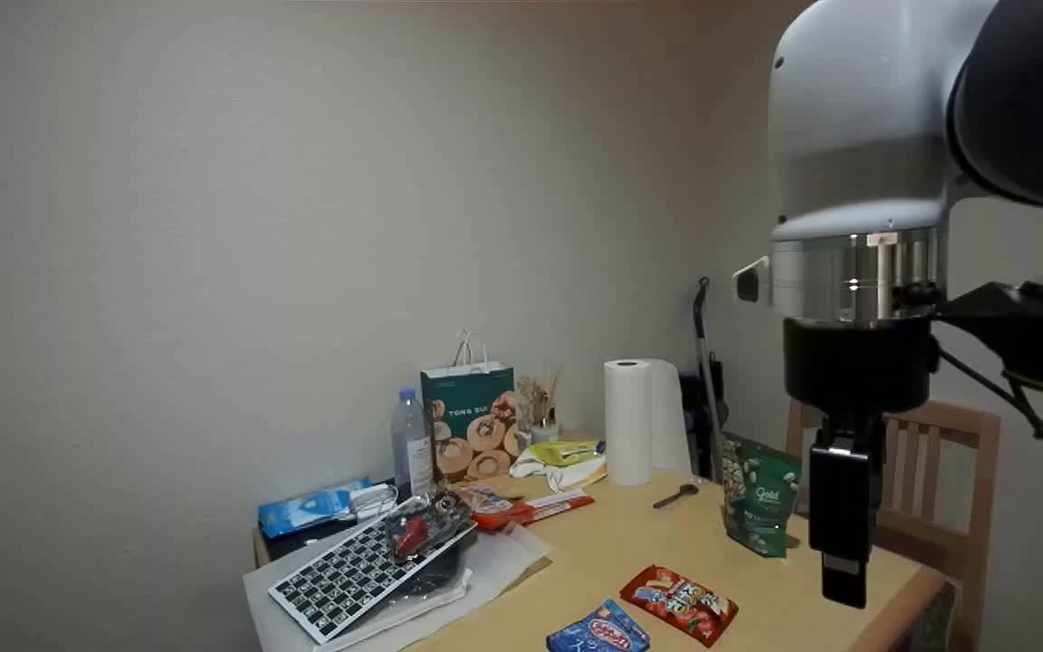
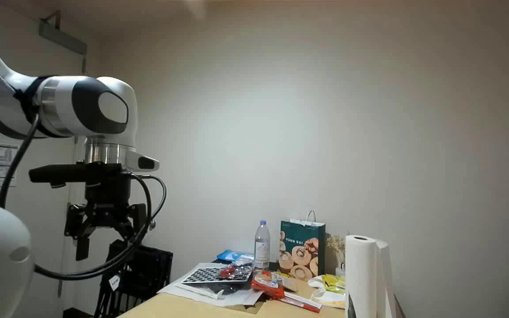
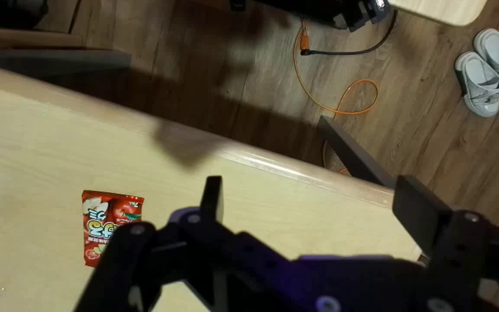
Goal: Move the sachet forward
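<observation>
Green and printed, the sachet is standing upright on the table, apart from the paper-towel roll and, in an exterior view, sitting farther back than the red packet. Nothing is filling the gripper: its fingers are standing wide of each other, hanging above the table near its edge, while the sachet is showing in the wrist view only as a cut-off piece at the left border. The step in hand is looking like the approach, with neither the grasp nor the push forward counting as done. The next move is probably calling for travel across the table, past the red packet, toward the sachet, then perhaps a turn so that the fingers are lining up with its sides before lowering and pinching lightly. Being a stand-up sachet, it is likely going to tip or crumple if one finger is knocking it off-centre. Which way forward is pointing, these views are not settling
</observation>
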Tool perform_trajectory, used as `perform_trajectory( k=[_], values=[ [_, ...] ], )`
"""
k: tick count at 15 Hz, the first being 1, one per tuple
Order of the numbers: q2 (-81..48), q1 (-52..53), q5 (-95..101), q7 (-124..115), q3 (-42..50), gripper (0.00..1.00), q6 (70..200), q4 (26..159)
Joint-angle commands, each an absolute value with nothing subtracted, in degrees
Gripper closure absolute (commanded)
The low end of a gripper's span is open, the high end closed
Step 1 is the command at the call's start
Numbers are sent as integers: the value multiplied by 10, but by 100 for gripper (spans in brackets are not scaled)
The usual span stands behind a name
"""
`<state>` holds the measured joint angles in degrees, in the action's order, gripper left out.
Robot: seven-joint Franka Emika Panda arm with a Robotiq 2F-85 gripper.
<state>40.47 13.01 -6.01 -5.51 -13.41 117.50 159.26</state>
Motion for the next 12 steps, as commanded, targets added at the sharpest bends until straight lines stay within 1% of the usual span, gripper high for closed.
perform_trajectory(
  k=[1,7,12],
  values=[
    [404,134,-57,-57,-130,0,1174,1592],
    [404,134,-57,-57,-130,0,1174,1592],
    [416,90,-14,-66,-110,0,1147,1580]
  ],
)
